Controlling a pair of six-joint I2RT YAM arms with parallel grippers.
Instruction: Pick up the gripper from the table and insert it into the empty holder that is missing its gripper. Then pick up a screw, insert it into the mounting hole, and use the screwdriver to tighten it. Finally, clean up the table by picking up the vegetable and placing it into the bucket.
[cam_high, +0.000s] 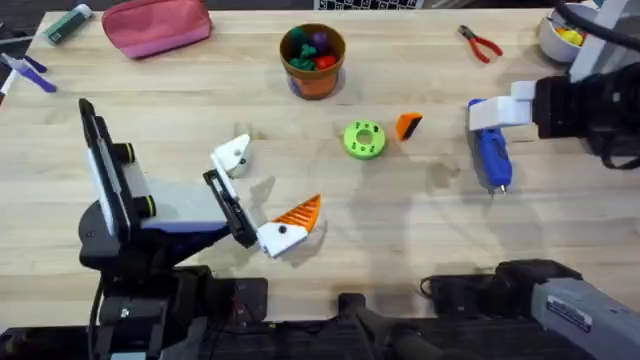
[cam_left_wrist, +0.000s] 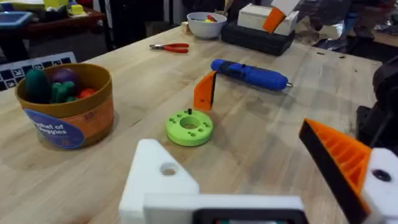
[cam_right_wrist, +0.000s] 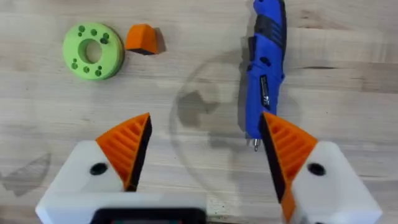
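Flat on the table, the screwdriver (cam_right_wrist: 266, 65) points at the open right gripper (cam_right_wrist: 205, 152).

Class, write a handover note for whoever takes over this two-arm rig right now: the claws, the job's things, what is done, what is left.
Left claw: open, empty; its white blocky plastic holder lacks a fingertip.
Right claw: open, empty, by the blue pen-shaped electric screwdriver lying on the table.
Small loose orange plastic wedge fingertip: on the table beside the green holed disc.
Round orange-brown pot: far side, toy vegetables inside.
Done: nothing yet.
Left: fit fingertip, insert screw, tighten, tidy up.
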